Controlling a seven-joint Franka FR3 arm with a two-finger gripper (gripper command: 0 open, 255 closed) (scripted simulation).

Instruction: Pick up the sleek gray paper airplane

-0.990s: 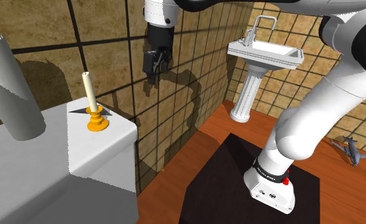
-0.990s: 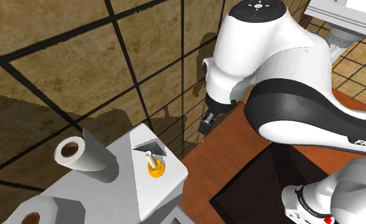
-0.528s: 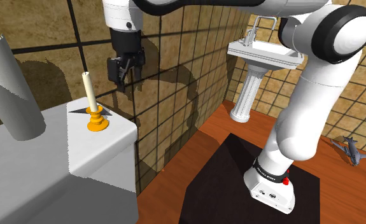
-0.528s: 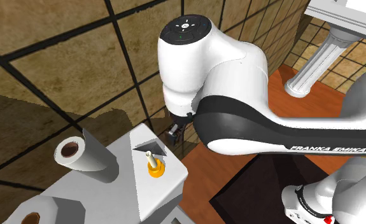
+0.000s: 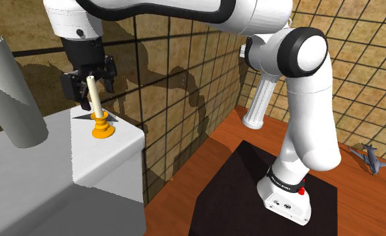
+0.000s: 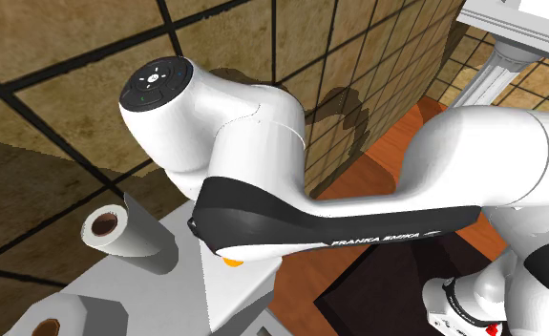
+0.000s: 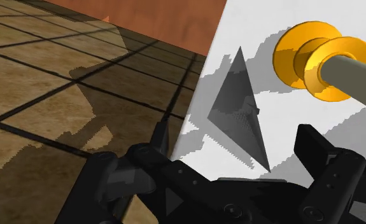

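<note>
A black box stand (image 5: 235, 194) sat on a wooden floor (image 5: 178, 181) in the foreground of the shoulder view, with the white arm (image 5: 305, 114) rising from it and reaching over to that view's left. Beside it stood a white cabinet top (image 5: 50, 151) holding a grey paper roll (image 5: 10, 94). Further back on the top were a cream candle (image 5: 94, 97) in an orange holder (image 5: 103, 127). The grey paper airplane (image 7: 239, 108) lay flat on the white top just beside the holder, near the edge by the tiled wall (image 5: 178, 67). The black gripper (image 7: 225, 143) hovered over it, fingers (image 7: 328, 165) spread wide and touching nothing. Far off stood a white sink pedestal (image 5: 258, 100), and a small grey model jet (image 5: 367, 156) lay on the floor.
</note>
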